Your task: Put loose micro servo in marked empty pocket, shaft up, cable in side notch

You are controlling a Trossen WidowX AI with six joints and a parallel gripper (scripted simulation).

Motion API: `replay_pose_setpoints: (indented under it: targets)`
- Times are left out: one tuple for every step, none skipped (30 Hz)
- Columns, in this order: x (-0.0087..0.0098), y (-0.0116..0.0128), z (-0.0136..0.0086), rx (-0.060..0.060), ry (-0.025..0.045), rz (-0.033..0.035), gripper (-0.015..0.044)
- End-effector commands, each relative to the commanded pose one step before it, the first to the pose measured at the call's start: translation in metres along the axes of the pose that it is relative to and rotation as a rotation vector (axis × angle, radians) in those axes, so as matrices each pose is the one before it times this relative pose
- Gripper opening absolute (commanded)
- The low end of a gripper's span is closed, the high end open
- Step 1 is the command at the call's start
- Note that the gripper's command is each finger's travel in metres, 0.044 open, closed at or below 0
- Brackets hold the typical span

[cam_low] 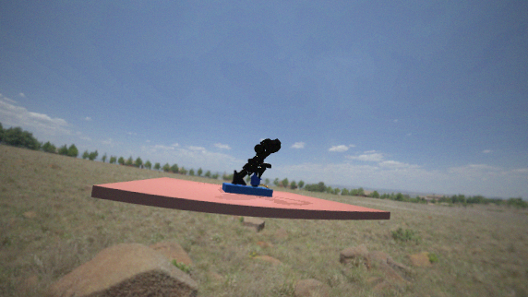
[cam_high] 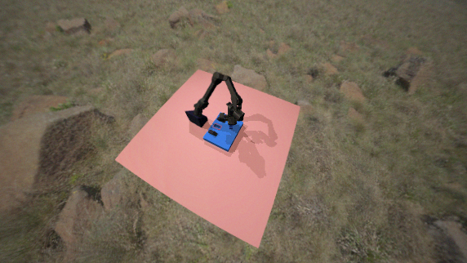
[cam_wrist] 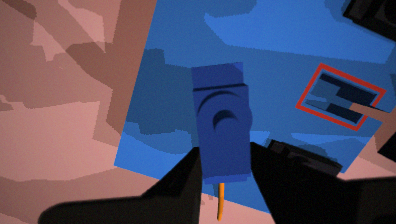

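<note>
The loose micro servo (cam_wrist: 222,155) (cam_low: 255,180) is a blue block, and a rounded shape shows on the face toward the wrist camera. Its orange cable (cam_wrist: 221,200) leaves the end nearest the gripper. My gripper (cam_wrist: 223,151) (cam_high: 231,124) points down over the deck and is shut on the servo, one finger on each side. The servo is over or on the blue deck (cam_wrist: 300,30) (cam_high: 229,141) (cam_low: 246,189); whether it touches the deck is unclear. The red-outlined empty pocket (cam_wrist: 309,85) lies right of the servo in the wrist view, its notch opening toward the deck edge.
A dark servo (cam_wrist: 305,159) (cam_high: 212,132) sits in the deck on one side of the marked pocket, and another dark servo (cam_wrist: 377,19) (cam_high: 223,117) on the other. The arm's base (cam_high: 196,118) stands close beside the deck on the pink table top (cam_high: 196,176).
</note>
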State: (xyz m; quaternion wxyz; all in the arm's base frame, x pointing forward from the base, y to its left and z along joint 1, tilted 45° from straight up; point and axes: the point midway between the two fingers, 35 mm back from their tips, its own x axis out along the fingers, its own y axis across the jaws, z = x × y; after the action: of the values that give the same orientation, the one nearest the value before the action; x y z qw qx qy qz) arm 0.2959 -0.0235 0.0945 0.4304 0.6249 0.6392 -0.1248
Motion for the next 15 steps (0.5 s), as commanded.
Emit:
replay_pose_setpoints:
  targets:
    - [-0.01381, -0.00112, -0.00203, -0.0095, -0.01601, 0.00963, 0.0]
    - [-0.00003, -0.00032, -0.00053, 0.0, 0.00003, -0.00002, 0.0]
    - [-0.00001, -0.00029, -0.00062, 0.0, 0.00003, -0.00001, 0.0]
    - [0.0, -0.00022, -0.00065, 0.0, 0.00003, -0.00001, 0.0]
    - [0.0, -0.00013, -0.00065, 0.0, 0.00003, -0.00001, 0.0]
    - [0.0, -0.00009, -0.00065, 0.0, 0.00003, 0.0, 0.0]
    - [0.0, -0.0001, -0.00062, 0.0, 0.00003, 0.0, 0.0]
    - [0.0, -0.00009, -0.00056, 0.0, 0.00003, 0.0, 0.0]
    - [0.0, -0.00004, -0.00048, 0.0, 0.00002, 0.0, 0.0]
    - [0.0, 0.00005, -0.00041, 0.0, 0.00002, 0.0, 0.0]
    - [0.0, 0.00018, -0.00062, 0.0, 0.00003, 0.00001, 0.0]
    - [0.0, -0.00069, 0.00055, 0.0, -0.00005, -0.00005, 0.0]
    - [0.0, -0.0015, 0.00118, 0.0, -0.0001, -0.0001, 0.0]
    - [0.00001, -0.00172, 0.00133, 0.0, -0.00008, -0.0001, 0.0]
    - [0.00001, -0.00213, 0.00161, 0.0, -0.00007, -0.00011, 0.0]
